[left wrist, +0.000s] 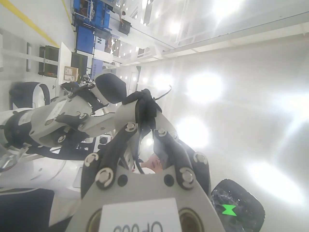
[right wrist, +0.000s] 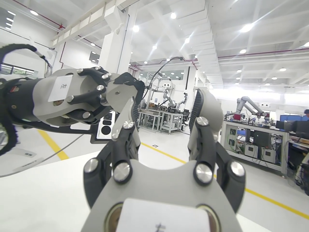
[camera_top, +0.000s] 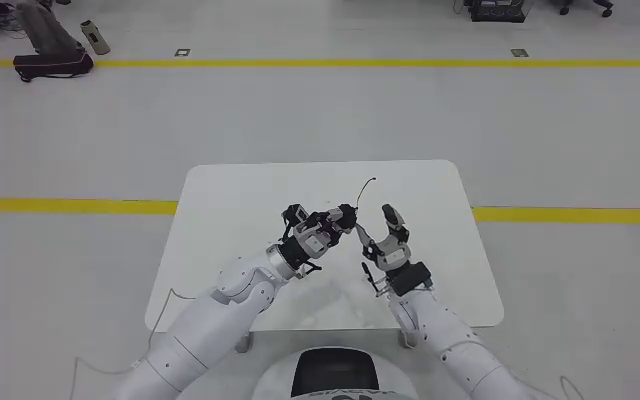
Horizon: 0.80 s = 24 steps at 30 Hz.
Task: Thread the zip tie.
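A thin black zip tie [camera_top: 362,192] is held up over the middle of the white table [camera_top: 250,200]. My left gripper [camera_top: 346,216] is shut on its lower end, and the free tail curves up and away. In the left wrist view the fingertips [left wrist: 144,98] pinch the tie, with the tail [left wrist: 165,94] sticking out past them. My right gripper [camera_top: 378,228] is open just beside the left one, with nothing between its fingers. From the right wrist view, the right gripper [right wrist: 166,112] stands wide open, and beyond one finger the left gripper [right wrist: 135,88] holds the arcing zip tie [right wrist: 160,67].
The table's bare top [right wrist: 48,194] lies below both grippers, with free room on all sides of them. Yellow floor lines [camera_top: 400,63] run beyond the table. A black bag [camera_top: 50,62] lies far off on the floor.
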Tool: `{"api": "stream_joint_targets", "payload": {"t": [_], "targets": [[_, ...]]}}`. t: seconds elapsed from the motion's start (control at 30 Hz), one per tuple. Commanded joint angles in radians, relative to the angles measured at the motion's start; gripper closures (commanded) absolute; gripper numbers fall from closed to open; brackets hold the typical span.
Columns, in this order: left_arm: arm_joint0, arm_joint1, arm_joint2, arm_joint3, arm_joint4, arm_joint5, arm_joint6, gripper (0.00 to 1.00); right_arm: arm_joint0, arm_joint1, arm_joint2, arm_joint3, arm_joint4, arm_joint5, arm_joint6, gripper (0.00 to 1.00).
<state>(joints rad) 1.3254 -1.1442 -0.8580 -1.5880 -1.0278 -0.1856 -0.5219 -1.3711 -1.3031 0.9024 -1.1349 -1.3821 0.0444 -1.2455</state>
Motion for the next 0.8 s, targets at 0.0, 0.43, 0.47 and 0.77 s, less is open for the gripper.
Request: {"api": "stream_joint_targets", "payload": {"t": [0.0,0.43,0.47,0.77], "targets": [[0.000,0.000,0.000,0.000,0.000,0.000,0.000,1.00,0.004,-0.003,-0.002,0.004,-0.001,-0.002,0.001,0.54],[0.000,0.000,0.000,0.000,0.000,0.000,0.000,1.00,0.021,-0.024,-0.005,0.024,-0.009,-0.007,-0.005,0.61],[0.000,0.000,0.000,0.000,0.000,0.000,0.000,1.00,0.022,-0.026,-0.005,0.025,-0.010,-0.007,-0.006,0.62],[0.000,0.000,0.000,0.000,0.000,0.000,0.000,1.00,0.029,-0.036,-0.004,0.035,-0.022,-0.012,-0.007,0.69]]}}
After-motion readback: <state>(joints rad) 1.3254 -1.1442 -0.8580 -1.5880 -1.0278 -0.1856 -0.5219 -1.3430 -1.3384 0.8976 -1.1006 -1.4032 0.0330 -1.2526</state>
